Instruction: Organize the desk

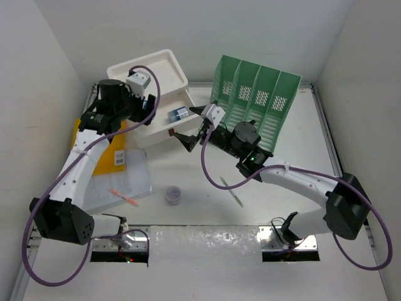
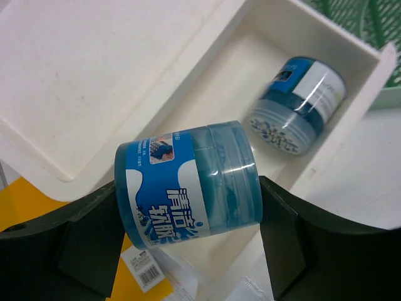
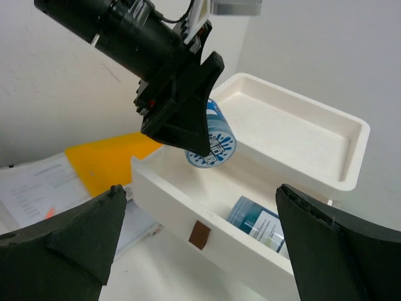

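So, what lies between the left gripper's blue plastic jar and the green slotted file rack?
A second blue plastic jar in the open white drawer, past the held jar; left wrist view shows it.

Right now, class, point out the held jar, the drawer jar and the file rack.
held jar [image 2: 178, 191]: left wrist view, label.
drawer jar [image 2: 297, 103]: left wrist view, side.
file rack [image 1: 257, 97]: top view, slotted panel.

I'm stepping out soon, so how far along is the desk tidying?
Done: one blue jar lies in the open drawer. In hand: the left gripper holds a second blue jar above that drawer; the right gripper is open and empty. Left: the orange pen, white pen, purple pot and papers lie loose on the desk.
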{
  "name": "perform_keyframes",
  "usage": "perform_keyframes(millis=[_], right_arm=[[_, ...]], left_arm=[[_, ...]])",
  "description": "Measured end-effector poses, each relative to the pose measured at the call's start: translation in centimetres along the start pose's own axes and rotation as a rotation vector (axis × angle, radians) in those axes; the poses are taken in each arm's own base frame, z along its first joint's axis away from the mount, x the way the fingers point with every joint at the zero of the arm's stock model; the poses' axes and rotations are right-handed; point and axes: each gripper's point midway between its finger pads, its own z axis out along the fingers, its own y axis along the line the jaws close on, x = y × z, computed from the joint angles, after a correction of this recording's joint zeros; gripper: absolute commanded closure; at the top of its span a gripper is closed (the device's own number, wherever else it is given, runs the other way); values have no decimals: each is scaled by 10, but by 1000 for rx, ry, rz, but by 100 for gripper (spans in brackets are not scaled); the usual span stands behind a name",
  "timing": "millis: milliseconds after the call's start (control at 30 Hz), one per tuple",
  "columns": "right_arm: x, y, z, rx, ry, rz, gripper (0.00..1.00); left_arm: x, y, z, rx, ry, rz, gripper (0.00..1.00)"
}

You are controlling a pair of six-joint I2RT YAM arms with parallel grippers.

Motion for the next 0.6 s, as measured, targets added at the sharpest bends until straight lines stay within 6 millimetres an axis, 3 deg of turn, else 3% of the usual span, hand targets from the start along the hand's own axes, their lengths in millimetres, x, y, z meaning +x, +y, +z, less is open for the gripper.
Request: perform_keyframes(millis=[67, 133, 167, 200, 300, 367, 533, 567, 600], right_arm=[[5, -1, -2, 9, 12, -1, 1], [13, 0, -4, 11, 32, 2, 1], [16, 0, -5, 13, 42, 4, 1], [19, 0, -6, 17, 51, 5, 1], [23, -3, -7, 37, 65, 8, 1], [26, -7, -7, 59, 79, 12, 1], [52, -18, -2, 129, 195, 49, 1], [57, -20, -2, 146, 217, 58, 1], [62, -22, -2, 161, 238, 66, 1]], left_arm=[[8, 4, 7, -18, 19, 11, 100], [18, 8, 14, -30, 54, 10, 88], [22, 9, 19, -35, 68, 8, 74], [26, 10, 23, -33, 83, 4, 55], [37, 8, 32, -20, 124, -4, 31], [41, 8, 35, -15, 136, -6, 23], [36, 9, 35, -19, 125, -1, 18], [32, 10, 34, -21, 116, 1, 1], [28, 11, 33, -22, 108, 9, 0]])
